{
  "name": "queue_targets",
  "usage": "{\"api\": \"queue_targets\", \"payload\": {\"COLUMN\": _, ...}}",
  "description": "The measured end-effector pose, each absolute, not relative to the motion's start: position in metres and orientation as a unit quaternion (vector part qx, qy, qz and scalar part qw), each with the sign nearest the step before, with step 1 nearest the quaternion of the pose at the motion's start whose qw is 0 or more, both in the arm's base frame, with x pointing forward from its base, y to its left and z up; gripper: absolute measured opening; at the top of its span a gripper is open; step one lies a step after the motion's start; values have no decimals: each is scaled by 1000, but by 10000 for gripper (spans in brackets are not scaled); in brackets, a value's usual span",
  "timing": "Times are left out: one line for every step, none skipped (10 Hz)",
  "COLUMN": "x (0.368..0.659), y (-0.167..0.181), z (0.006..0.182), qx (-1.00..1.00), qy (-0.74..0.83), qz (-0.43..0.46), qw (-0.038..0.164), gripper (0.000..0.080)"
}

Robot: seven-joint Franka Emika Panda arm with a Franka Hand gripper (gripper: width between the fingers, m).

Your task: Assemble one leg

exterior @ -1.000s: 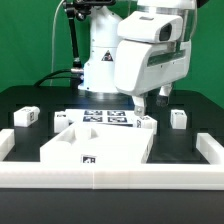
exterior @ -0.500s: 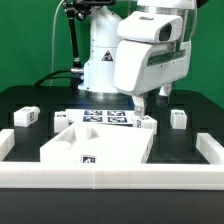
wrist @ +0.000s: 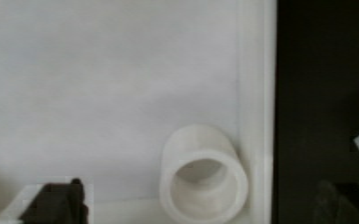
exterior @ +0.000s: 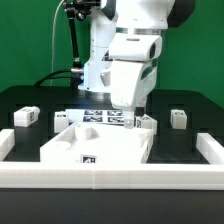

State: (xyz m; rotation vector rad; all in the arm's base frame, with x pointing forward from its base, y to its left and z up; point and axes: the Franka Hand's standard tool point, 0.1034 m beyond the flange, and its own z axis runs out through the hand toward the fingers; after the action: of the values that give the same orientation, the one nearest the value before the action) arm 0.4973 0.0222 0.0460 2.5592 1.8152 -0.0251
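Observation:
Several small white legs with square markers stand on the black table: one (exterior: 27,116) at the exterior view's left, one (exterior: 60,119) behind the panel, one (exterior: 178,118) at the right, and one (exterior: 147,124) beside the panel's far right corner. My gripper (exterior: 135,116) hangs low over that corner of the large white panel (exterior: 95,148). In the wrist view the gripper (wrist: 202,205) is open and empty. Its dark fingers (wrist: 55,200) straddle a round socket (wrist: 206,170) in the panel (wrist: 105,90).
The marker board (exterior: 108,116) lies behind the panel under the arm. A low white wall (exterior: 110,178) runs along the front, with white blocks at both sides. The black table (wrist: 327,80) shows past the panel's edge.
The arm has turned and dropped. The hand moved toward the exterior view's left and down, and now sits just above the panel's far right corner.

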Motion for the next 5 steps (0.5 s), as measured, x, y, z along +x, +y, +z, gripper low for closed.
{"api": "queue_targets", "payload": {"x": 492, "y": 19, "z": 43, "qx": 810, "qy": 587, "qz": -12, "qw": -1, "gripper": 650}}
{"api": "queue_targets", "payload": {"x": 488, "y": 13, "z": 41, "qx": 811, "qy": 585, "qz": -16, "qw": -2, "gripper": 650}}
{"api": "queue_targets", "payload": {"x": 484, "y": 6, "z": 38, "qx": 811, "qy": 585, "qz": -19, "qw": -4, "gripper": 650}}
{"api": "queue_targets", "payload": {"x": 481, "y": 1, "z": 34, "qx": 813, "qy": 582, "qz": -23, "qw": -7, "gripper": 650}}
{"api": "queue_targets", "payload": {"x": 479, "y": -1, "z": 30, "qx": 815, "qy": 579, "qz": -27, "qw": -10, "gripper": 650}}
